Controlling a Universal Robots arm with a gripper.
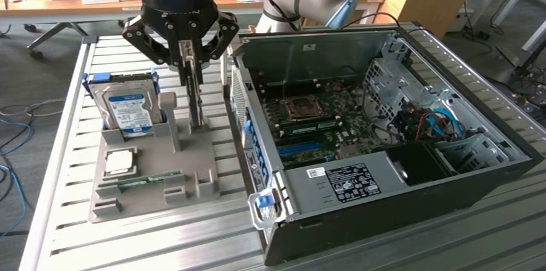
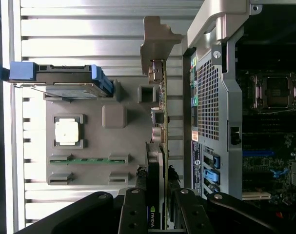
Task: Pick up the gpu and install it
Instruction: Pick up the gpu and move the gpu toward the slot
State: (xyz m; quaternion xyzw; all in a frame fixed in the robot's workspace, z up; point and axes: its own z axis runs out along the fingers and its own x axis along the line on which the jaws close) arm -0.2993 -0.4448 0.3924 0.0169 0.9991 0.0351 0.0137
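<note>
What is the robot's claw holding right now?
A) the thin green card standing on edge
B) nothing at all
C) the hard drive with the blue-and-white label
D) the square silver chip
A: the claw is closed on the thin green card, while the hard drive and chip sit in the gray holder.

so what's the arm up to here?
The arm's gripper is shut on the gpu, holding it on edge at the grey parts holder, beside the open PC case. I can't tell whether the card has cleared its slot in the holder. The hard drive, CPU and RAM stick sit in the holder. The gpu is outside the case, so it is not yet installed.
</note>
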